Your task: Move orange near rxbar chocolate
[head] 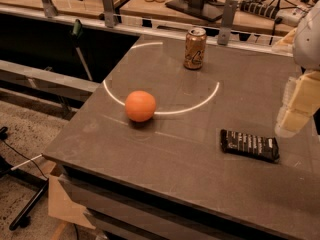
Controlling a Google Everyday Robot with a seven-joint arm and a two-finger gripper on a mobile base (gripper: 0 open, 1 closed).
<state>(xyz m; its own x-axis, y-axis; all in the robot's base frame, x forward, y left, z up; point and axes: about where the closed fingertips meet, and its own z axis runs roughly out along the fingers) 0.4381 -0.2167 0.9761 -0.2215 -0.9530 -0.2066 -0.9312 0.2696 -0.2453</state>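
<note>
The orange (140, 106) is a smooth round fruit resting on the grey table (170, 159), left of its middle. The rxbar chocolate (249, 145) is a flat black wrapper with white lettering, lying on the table to the right of the orange, about two orange-widths away. My gripper (296, 109) hangs at the right edge of the view, above and just right of the bar, far from the orange. It holds nothing that I can see.
A gold-brown drink can (194, 48) stands upright at the back of the table. A glass railing with metal posts (108, 5) runs behind the table. The table's left edge drops to the floor, with chair legs (25, 209) at the lower left.
</note>
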